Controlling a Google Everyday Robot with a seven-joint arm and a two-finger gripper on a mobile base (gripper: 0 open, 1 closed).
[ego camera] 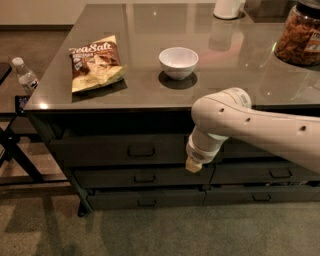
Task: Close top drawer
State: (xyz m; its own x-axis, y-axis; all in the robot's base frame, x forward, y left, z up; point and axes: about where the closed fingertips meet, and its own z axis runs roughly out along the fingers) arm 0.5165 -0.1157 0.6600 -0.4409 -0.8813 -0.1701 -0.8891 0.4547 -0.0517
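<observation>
Hanging at the right end of the top drawer, claw, whether apart or together cannot be told, contact unclear.

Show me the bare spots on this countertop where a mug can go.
Bare countertop lies between the chip bag and the white bowl, behind the bag toward the far left corner, and between the bowl and the snack jar. The far right corner is crowded by the jar and a white container. The gripper sits below, by the drawer fronts.
</observation>
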